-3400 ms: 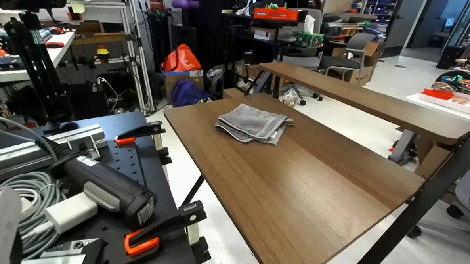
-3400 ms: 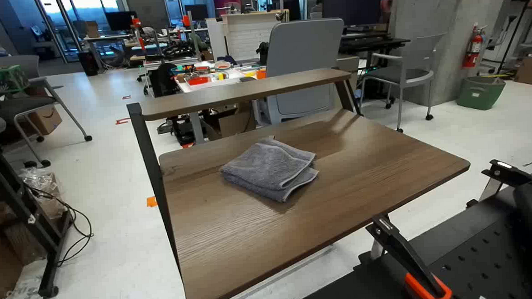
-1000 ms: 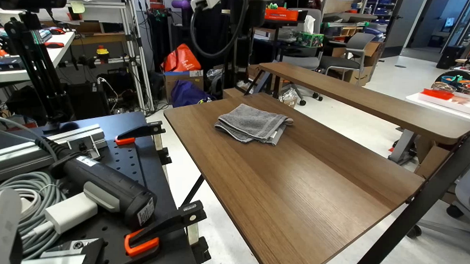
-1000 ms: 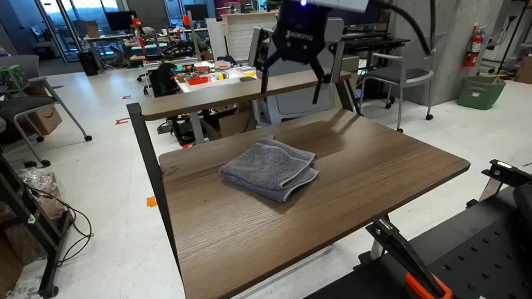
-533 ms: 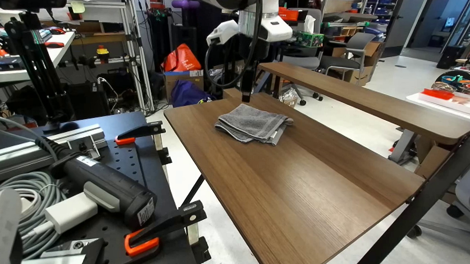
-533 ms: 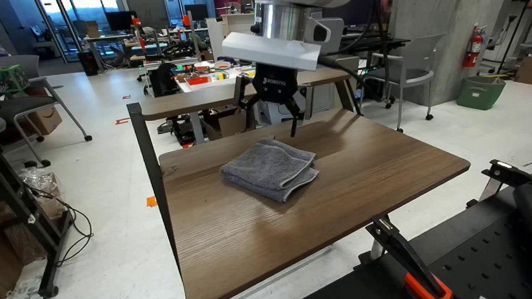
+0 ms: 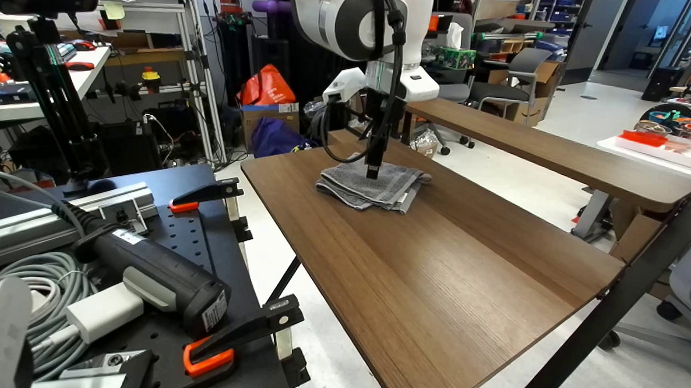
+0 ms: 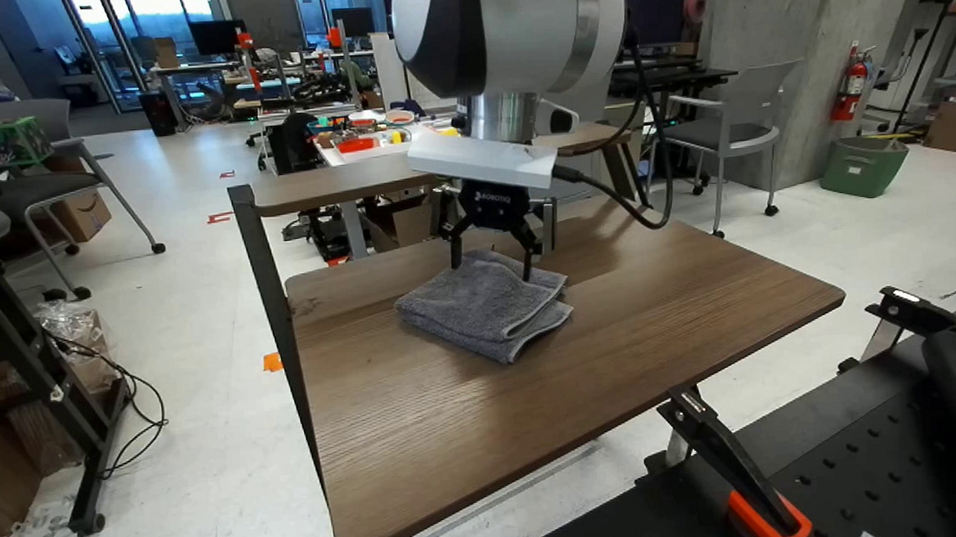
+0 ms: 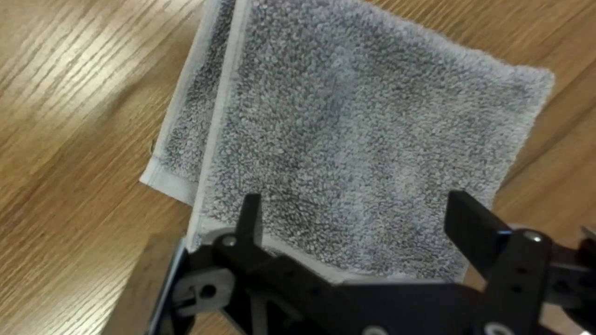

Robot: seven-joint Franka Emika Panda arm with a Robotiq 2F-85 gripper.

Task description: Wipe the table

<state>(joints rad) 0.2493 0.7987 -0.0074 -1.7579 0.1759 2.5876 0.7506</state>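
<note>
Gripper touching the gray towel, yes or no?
Cannot tell. In both exterior views the gripper overlaps the gray towel in the image, and the wrist view looks from above; no view plainly shows contact or a gap.

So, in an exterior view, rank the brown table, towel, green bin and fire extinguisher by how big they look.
Largest to smallest in an exterior view:
brown table
towel
green bin
fire extinguisher
The last two stand farther back, so true proportions may differ.
</note>
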